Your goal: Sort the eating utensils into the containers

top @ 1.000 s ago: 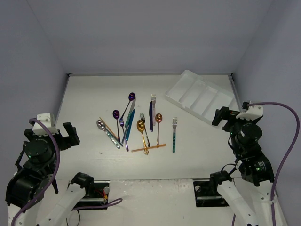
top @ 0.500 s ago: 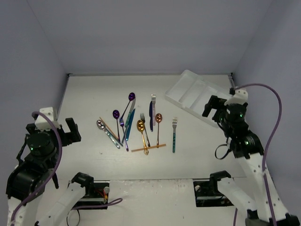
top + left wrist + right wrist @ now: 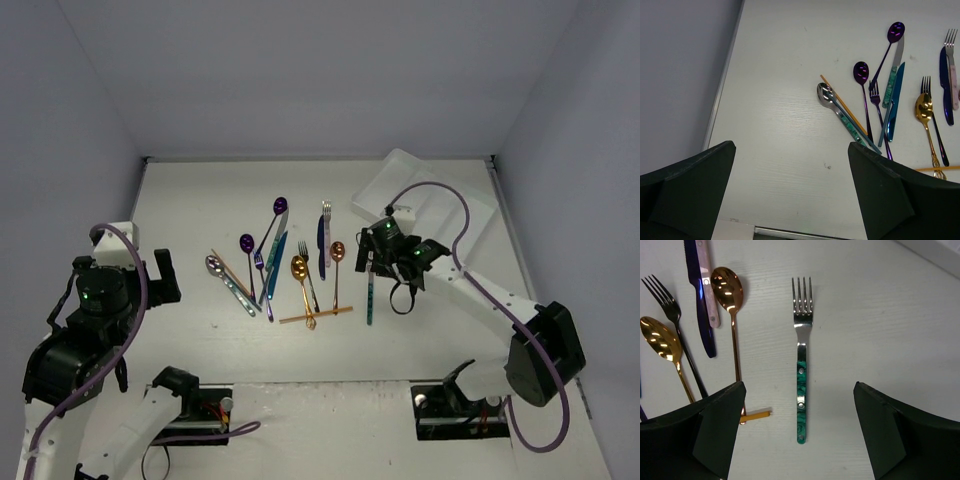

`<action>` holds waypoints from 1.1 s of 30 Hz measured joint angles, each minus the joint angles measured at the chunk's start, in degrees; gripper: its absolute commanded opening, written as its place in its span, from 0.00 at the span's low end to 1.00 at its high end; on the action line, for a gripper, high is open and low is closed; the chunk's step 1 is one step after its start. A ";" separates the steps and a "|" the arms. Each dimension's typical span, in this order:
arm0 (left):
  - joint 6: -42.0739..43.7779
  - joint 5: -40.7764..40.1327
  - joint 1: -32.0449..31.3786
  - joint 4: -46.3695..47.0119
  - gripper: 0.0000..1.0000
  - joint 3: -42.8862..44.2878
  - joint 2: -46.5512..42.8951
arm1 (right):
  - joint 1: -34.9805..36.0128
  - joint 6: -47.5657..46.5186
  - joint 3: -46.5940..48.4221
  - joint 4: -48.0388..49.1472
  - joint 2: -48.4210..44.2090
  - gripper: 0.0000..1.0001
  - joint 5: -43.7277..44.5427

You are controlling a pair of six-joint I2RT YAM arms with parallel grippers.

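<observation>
**Both grippers open above the loose utensils, tray far right**

Nearest the arm bases, the left gripper hangs over the left part of the white table, its fingers spread wide with nothing between them. The right gripper reaches in over the middle of the table, its fingers likewise wide apart. It holds nothing. Below it the green-handled fork lies flat on the table, tines pointing away, centred in the gap between the fingers.

An orange chopstick lies crosswise at the near edge of the spread. Just left of the fork stands a row of long pieces:
- a copper spoon
- a gold spoon
- a dark fork
- a dark blue knife with a pink-handled fork touching it

Further left the pieces overlap in a loose fan:
- a silver spoon beside a second orange chopstick
- a purple fork
- a blue knife
- two purple spoons, one of them lying farthest out

All the utensils rest on the table, none in a compartment.

At the far right the white cutlery tray sits at an angle, partly hidden behind the right arm
</observation>
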 measured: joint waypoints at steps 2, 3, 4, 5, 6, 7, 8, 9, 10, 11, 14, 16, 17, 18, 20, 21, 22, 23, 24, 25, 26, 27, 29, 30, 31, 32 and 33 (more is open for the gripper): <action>-0.08 0.40 0.00 -0.46 0.94 0.00 -0.22 | 2.37 2.29 -0.15 0.01 2.40 0.81 1.35; -0.15 0.60 0.00 -0.63 0.94 0.00 -0.35 | 3.23 3.39 -0.15 0.18 3.60 0.79 1.96; -0.18 0.76 0.00 -0.72 0.94 -0.02 -0.52 | 3.85 4.28 -0.15 0.19 4.88 0.77 2.40; -0.20 0.89 0.00 -0.79 0.94 -0.05 -0.70 | 4.44 5.16 -0.15 0.19 6.15 0.73 2.81; -0.26 0.88 0.00 -0.83 0.94 -0.06 -0.91 | 4.85 5.93 -0.15 0.21 7.26 0.72 3.08; -0.33 0.87 0.00 -0.83 0.93 -0.14 -1.18 | 5.06 6.67 -0.15 0.34 8.53 0.71 3.42; -0.37 0.87 0.00 -0.95 0.93 -0.16 -1.43 | 5.11 7.13 -0.15 0.45 9.60 0.70 3.69; -0.40 0.87 0.00 -1.10 0.93 -0.17 -1.68 | 5.12 7.51 -0.15 0.57 10.62 0.69 3.94; -0.49 0.89 0.00 -1.17 0.94 -0.17 -1.94 | 5.12 7.75 -0.15 0.80 11.60 0.68 4.20; -0.59 0.90 0.00 -1.21 0.94 -0.17 -2.18 | 5.12 7.98 -0.15 1.10 12.49 0.67 4.36; -0.88 1.19 0.00 -1.23 0.94 -0.17 -2.68 | 5.10 8.43 -0.16 2.49 14.77 0.63 4.36; -1.01 1.35 0.00 -1.25 0.94 -0.17 -2.78 | 5.08 8.64 -0.18 3.52 16.30 0.61 4.32; -1.03 1.43 0.00 -1.27 0.94 -0.17 -2.78 | 5.06 8.66 -0.18 3.94 17.08 0.59 4.26; -1.03 1.53 0.00 -1.29 0.94 -0.17 -2.78 | 5.03 8.68 -0.18 4.33 17.86 0.57 4.18; -1.05 1.74 -0.02 -1.39 0.94 -0.17 -2.78 | 4.92 8.75 -0.22 4.98 19.33 0.54 3.93; -1.05 1.85 -0.01 -1.44 0.94 -0.17 -2.78 | 4.90 8.83 -0.44 5.44 19.82 0.51 3.75; -1.05 1.95 0.00 -1.50 0.94 -0.17 -2.78 | 4.88 8.91 -0.66 5.89 20.29 0.50 3.60; -1.05 2.05 0.00 -1.55 0.94 -0.17 -2.78 | 4.86 9.00 -0.94 6.24 20.56 0.47 3.65; -1.05 2.13 0.00 -1.60 0.94 -0.17 -2.78 | 4.82 9.09 -1.16 6.60 20.76 0.41 3.69; -1.07 2.16 -0.01 -1.60 0.94 -0.17 -2.78 | 4.77 9.15 -1.25 6.99 20.76 0.34 3.70; -1.09 2.20 -0.02 -1.60 0.94 -0.17 -2.78 | 4.72 9.21 -1.34 7.38 20.76 0.29 3.71; -1.12 2.25 -0.02 -1.60 0.94 -0.17 -2.78 | 4.57 9.25 -1.47 7.72 20.75 0.25 3.80; -1.22 2.36 -0.02 -1.61 0.94 -0.15 -2.78 | 4.21 9.21 -1.76 8.28 20.67 0.11 4.11; -1.28 2.40 -0.02 -1.62 0.94 -0.15 -2.78 | 4.03 9.04 -1.90 8.44 20.58 0.06 4.35; -1.35 2.42 -0.02 -1.62 0.93 -0.15 -2.78 | 3.74 8.83 -2.00 8.60 20.45 0.02 4.40; -1.43 2.44 -0.02 -1.62 0.93 -0.15 -2.78 | 3.41 8.62 -2.09 8.76 20.30 0.01 4.39; -1.49 2.50 -0.02 -1.63 0.94 -0.13 -2.78 | 2.95 8.23 -2.19 8.60 19.84 0.00 4.32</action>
